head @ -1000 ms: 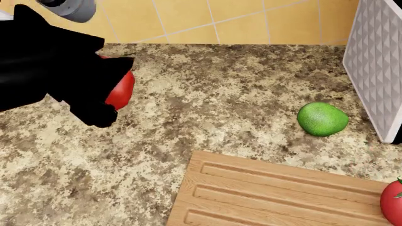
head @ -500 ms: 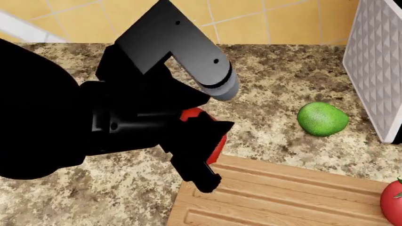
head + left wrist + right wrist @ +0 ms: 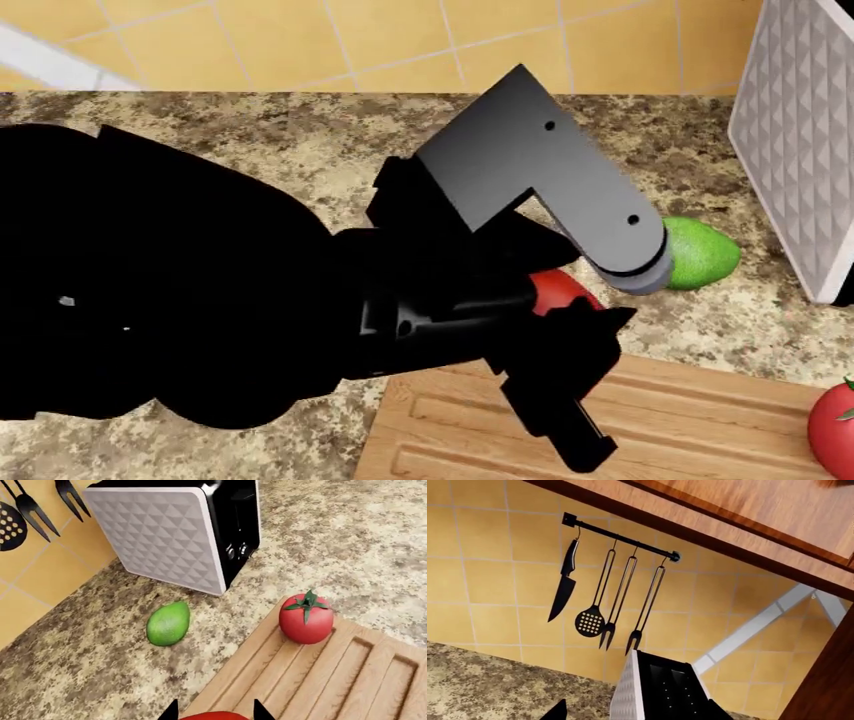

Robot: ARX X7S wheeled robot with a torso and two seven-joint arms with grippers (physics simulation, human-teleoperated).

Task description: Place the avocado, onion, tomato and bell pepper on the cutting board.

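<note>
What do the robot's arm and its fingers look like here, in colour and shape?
The left arm is bulky and matte black, with an angular flat grey link ending in a rounded joint and bearing small dark screw holes. Its fingers are black and blocky; the left wrist view shows only two pointed black tips. No cables or markings show.

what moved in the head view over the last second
The left arm swept from the far left across the counter, carrying the bell pepper in its end effector to the far edge of the cutting board. The pepper is not set down. The avocado on the counter, the tomato on the board and the toaster stayed put.
</note>
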